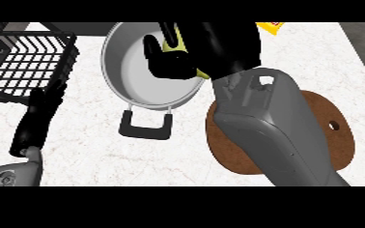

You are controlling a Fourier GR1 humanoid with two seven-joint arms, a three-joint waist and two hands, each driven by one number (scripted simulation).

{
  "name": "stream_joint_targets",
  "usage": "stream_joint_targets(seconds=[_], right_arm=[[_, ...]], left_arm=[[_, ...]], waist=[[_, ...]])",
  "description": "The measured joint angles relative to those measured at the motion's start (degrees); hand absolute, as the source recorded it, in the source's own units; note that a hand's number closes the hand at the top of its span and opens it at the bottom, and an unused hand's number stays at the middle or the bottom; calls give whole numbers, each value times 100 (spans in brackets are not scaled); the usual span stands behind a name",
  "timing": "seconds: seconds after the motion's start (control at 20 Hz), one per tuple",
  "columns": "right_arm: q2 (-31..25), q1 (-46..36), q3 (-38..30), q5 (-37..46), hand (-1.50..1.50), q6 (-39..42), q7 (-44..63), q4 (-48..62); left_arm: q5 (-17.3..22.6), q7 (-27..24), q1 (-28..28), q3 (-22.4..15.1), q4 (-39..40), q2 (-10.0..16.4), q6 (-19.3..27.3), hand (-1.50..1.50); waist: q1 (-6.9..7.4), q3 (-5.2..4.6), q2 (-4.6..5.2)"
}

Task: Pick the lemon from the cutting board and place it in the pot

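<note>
Head view, quick count: one pot point(115, 84), one lemon point(175, 45), one round cutting board point(329, 137), one black wire basket point(35, 63), two robot hands. The right robot hand point(171, 64) hangs over the pot near the desk's point(92, 162) far edge, fingers curled round the lemon so only yellow bits peek out. Its grey forearm point(274, 125) crosses the cutting board on the desk's right side. The left robot hand point(39, 115) sits near the left edge by the basket, fingers up and relaxed, holding nothing.

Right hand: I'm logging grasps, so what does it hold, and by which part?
The right hand holds the lemon over the pot, fingers curled round its middle; only yellow edges show.
</note>
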Motion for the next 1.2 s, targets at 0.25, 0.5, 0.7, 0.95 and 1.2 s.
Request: stream_joint_targets(seconds=[0.25, 0.5, 0.7, 0.95, 1.2], right_arm=[[101, -151, 137, -476, -150, -511, 62, 1102], [131, -222, 398, -1141, -150, -1264, -205, 1970], [139, -201, 378, -1828, -150, -2074, -576, 2251], [143, -153, -10, -2528, -150, -3087, -1118, 2329], [51, 34, -562, -2868, -150, -3643, -1701, 2299]], left_arm=[[-57, -61, -33, -26, 46, -26, 16, 0], [-61, 24, -85, -18, 41, -22, -18, 0], [-49, 156, -134, -26, 7, -25, -52, 0], [-28, 80, -117, -12, 19, -3, -98, 0], [-27, 55, -11, 39, -32, 8, -84, 0]], waist=[[43, -1, 10], [64, 2, 13], [100, -7, 26], [93, -2, 28], [4, -1, 8]])
